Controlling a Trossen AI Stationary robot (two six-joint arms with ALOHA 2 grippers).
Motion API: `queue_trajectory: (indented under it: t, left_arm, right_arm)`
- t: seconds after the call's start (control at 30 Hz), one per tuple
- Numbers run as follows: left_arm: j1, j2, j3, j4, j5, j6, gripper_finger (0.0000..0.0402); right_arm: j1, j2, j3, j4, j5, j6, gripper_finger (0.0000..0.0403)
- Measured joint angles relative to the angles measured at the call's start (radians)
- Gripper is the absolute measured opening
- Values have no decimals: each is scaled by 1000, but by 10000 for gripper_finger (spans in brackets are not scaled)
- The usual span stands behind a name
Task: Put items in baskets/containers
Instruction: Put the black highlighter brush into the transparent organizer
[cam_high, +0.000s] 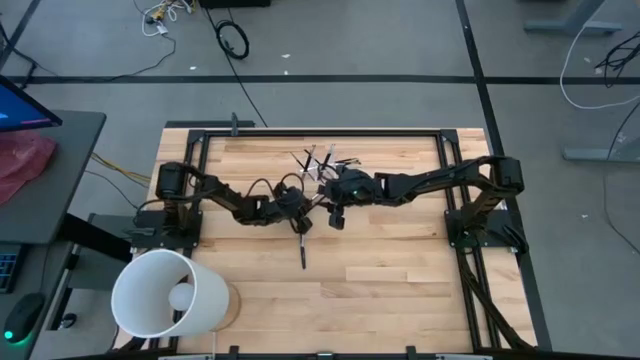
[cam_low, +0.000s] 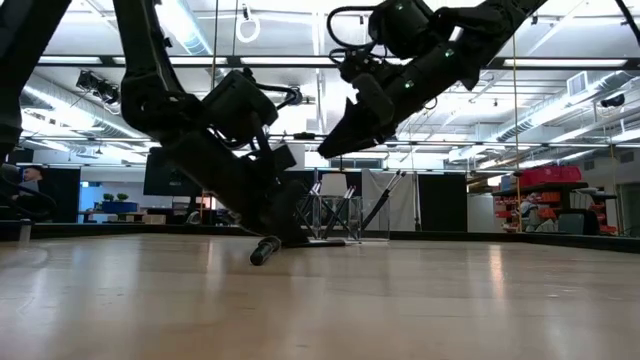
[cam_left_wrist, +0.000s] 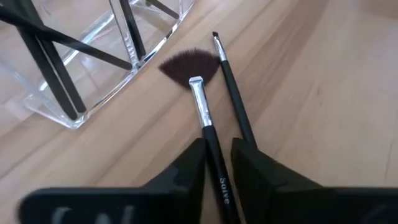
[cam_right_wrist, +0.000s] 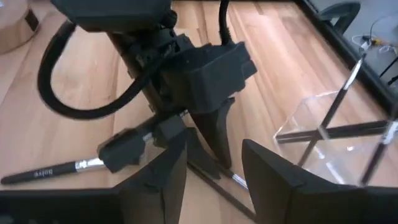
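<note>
A black fan brush (cam_left_wrist: 189, 65) with a silvery ferrule lies on the wood beside the clear plastic holder (cam_left_wrist: 93, 68), which has several dark brushes standing in it (cam_high: 320, 165). My left gripper (cam_left_wrist: 219, 171) is low at the table (cam_high: 300, 218), closing on the fan brush's handle. A thinner dark brush (cam_left_wrist: 231, 93) lies right beside it. My right gripper (cam_right_wrist: 214, 180) is open and empty. It hangs above the table (cam_low: 340, 135), close to the left gripper's right side (cam_high: 336, 213). My left gripper has the fan brush's black handle (cam_left_wrist: 212, 146), a little behind the ferrule, between its two fingers. The fingers slant down from the table's left and run along the handle. The handle's free end (cam_low: 263, 252) rests on the table.
A large white bucket (cam_high: 165, 290) lies at the table's near left corner. The holder (cam_low: 335, 215) stands just beyond both grippers toward the far edge. The two arms nearly meet at mid-table. Bare wood (cam_high: 400, 280) spreads toward the near edge and right.
</note>
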Motion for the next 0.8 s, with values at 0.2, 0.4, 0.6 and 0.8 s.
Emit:
queue_trajectory:
  t: [0.2,0.4,0.6,0.8]
  left_arm:
    - [8,2,0,-5,16,-4,20]
    - [1,4,-3,16,1,-6,24]
    - [2,7,-5,94,28,0,21]
    - [5,10,-6,228,106,11,24]
  right_arm:
    - [0,22,0,-5,0,59,157]
    - [0,22,-52,22,-6,47,157]
    - [-3,22,-265,307,-20,130,157]
    - [-31,22,-448,681,-75,400,157]
